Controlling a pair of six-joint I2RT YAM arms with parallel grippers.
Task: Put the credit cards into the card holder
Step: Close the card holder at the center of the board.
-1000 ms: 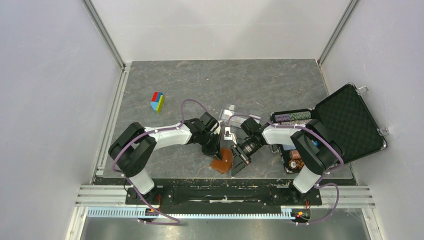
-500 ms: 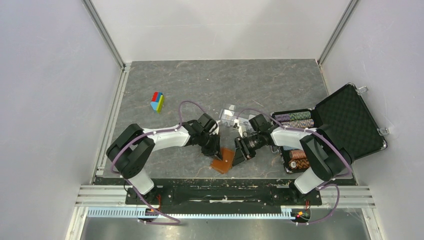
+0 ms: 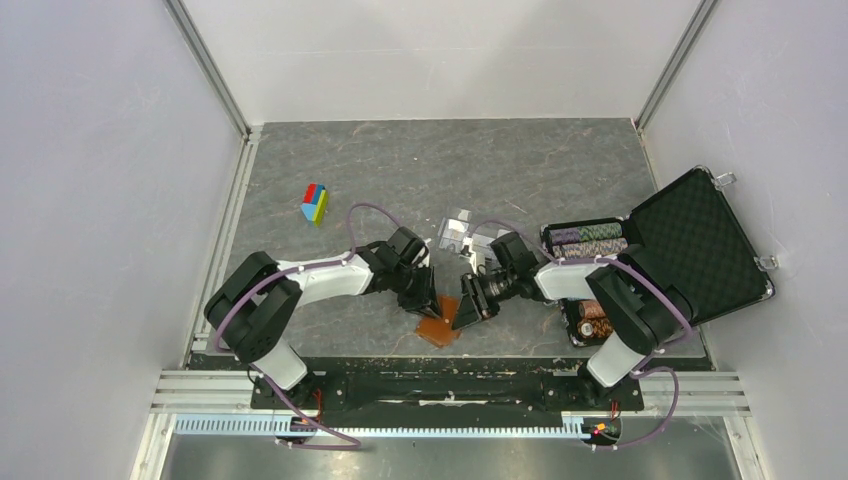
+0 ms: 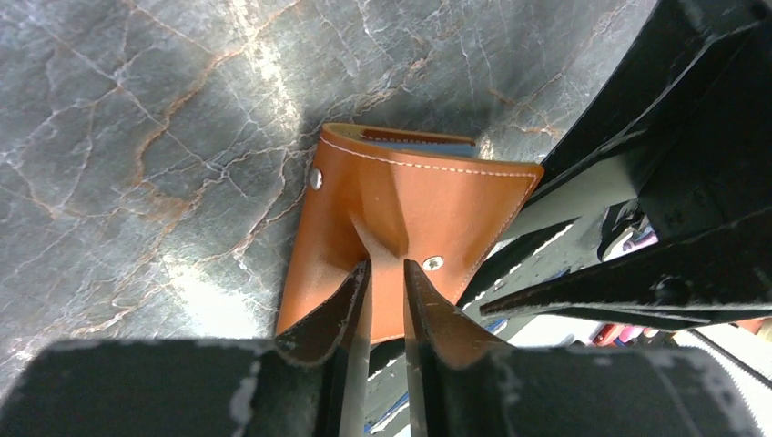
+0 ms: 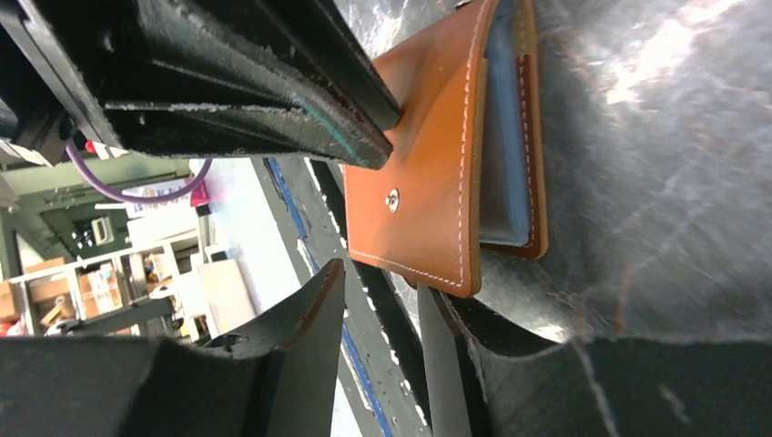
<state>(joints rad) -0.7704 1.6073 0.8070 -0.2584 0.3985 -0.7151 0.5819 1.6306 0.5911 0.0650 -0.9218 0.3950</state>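
Observation:
The card holder, a brown leather wallet with a snap, lies on the table near its front edge. A pale blue credit card sits inside between its leaves, and its edge shows at the wallet's far side in the left wrist view. My left gripper hovers over the card holder, its jaws a narrow gap apart over a raised crease, gripping nothing. My right gripper is part shut at the card holder's corner.
A clear plastic tray lies just behind the grippers. An open black foam-lined case with rows of poker chips stands at the right. A small coloured block sits at the left. The table's front edge runs close in front of the wallet.
My left jaws were shut and now stand slightly apart. The right gripper moved toward the far side of the table, and the wallet shifted a little to the left.

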